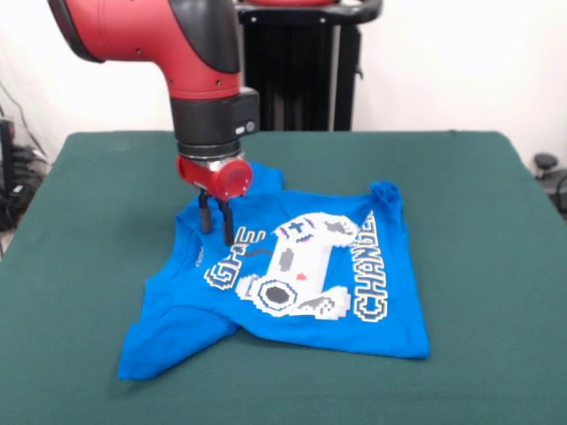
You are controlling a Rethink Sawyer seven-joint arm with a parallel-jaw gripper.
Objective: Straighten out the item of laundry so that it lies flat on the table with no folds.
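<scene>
The large dark green felt-covered table [496, 221] carries the small bright blue T-shirt with a game controller print [292, 283] near its middle, rumpled along its nine o'clock side. The red and black gripper [217, 227] stands at the shirt's ten o'clock edge, fingers narrowly parted, tips at the cloth. Whether it holds fabric, I cannot tell. Judged step: seizing that edge; next, drawing it outward.

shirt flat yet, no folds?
No: the blue T-shirt is rumpled on the table, with its far-right corner folded over and the "GAME" lettering creased under the gripper.
</scene>
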